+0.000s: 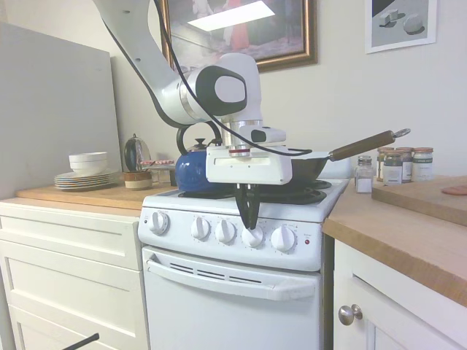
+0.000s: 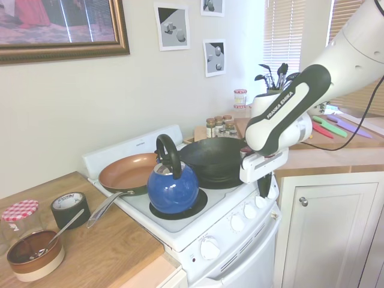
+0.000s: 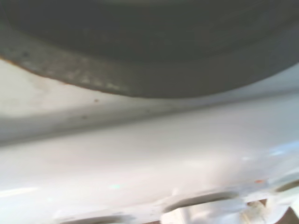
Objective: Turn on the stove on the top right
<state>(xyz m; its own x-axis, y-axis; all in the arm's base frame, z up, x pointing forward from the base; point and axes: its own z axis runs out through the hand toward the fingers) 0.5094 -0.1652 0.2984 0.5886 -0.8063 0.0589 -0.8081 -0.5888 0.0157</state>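
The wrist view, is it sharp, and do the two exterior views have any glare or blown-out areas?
Wrist view: blurred throughout, only the white stove surface and a dark curved shape above it can be made out. First exterior view: sharp, with a ceiling-light reflection on the framed picture. Second exterior view: sharp, but the window blinds are overexposed.

Stoves: one (image 1: 241,270)
Stove knobs: five, the first at (image 1: 158,222)
Kettles: one, blue (image 2: 173,185)
Pans: two, copper (image 2: 128,170) and black (image 2: 213,158)
Framed paintings: one (image 1: 241,29)
Small wall prints: three in the second exterior view, first at (image 2: 173,26)
Tape rolls: one (image 2: 69,207)
Plate stacks: one (image 1: 85,179)
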